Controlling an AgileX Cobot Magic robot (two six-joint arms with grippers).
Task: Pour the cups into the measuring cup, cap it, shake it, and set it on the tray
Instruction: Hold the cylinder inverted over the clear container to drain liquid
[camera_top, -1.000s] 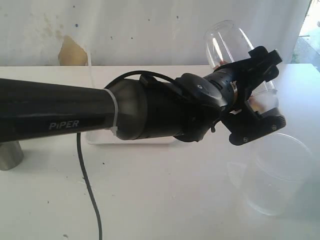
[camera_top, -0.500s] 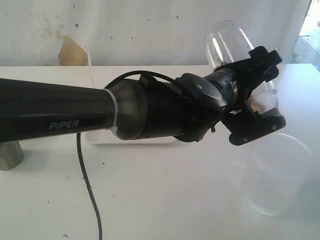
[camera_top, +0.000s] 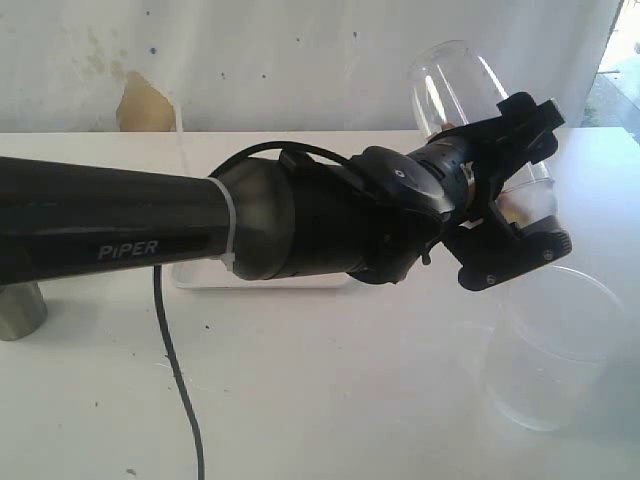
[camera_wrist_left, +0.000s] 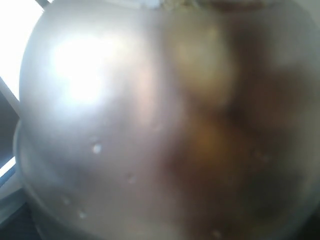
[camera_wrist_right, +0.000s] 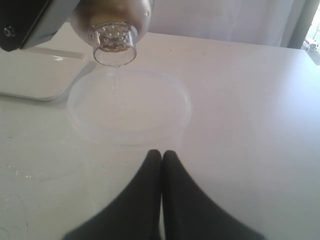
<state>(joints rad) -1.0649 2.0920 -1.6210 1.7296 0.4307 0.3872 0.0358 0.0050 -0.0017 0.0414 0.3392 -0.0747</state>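
— Two tools in view: which one has the measuring cup (camera_top: 455, 85)?
— That's the left tool (camera_top: 522, 185). Its jaws stand wide, clamped across the cup's clear wall and holding it in the air above the wide container (camera_top: 560, 350). The right tool (camera_wrist_right: 161, 156) is pinched closed on nothing, well above the bench (camera_wrist_right: 260, 125) and short of that container.
— How does the cup lie?
— It's tilted hard. Its long axis runs from the base, high and toward the wall, down to the cap (camera_wrist_right: 114, 45), whose perforated end points into the container. The left wrist view gives only a blur of clear wall with brown behind it.
— And the tray (camera_top: 195, 277)?
— It's on the bench, left of the container in the exterior view and mostly hidden under the left arm. In the right wrist view it sits beside the container, on the side the left tool reaches in from.
— So what does the next move turn on?
— As I judge it, the cup must swing base-down until its axis is upright. Then it travels back along the left arm's line to the tray. That arm is nearer and holds the cup, so no handover is needed. I can't tell whether the shaking is finished.
— Any risk?
— It's a tall, narrow cup. Set down off-vertical, or on the tray's raised rim, it could topple.
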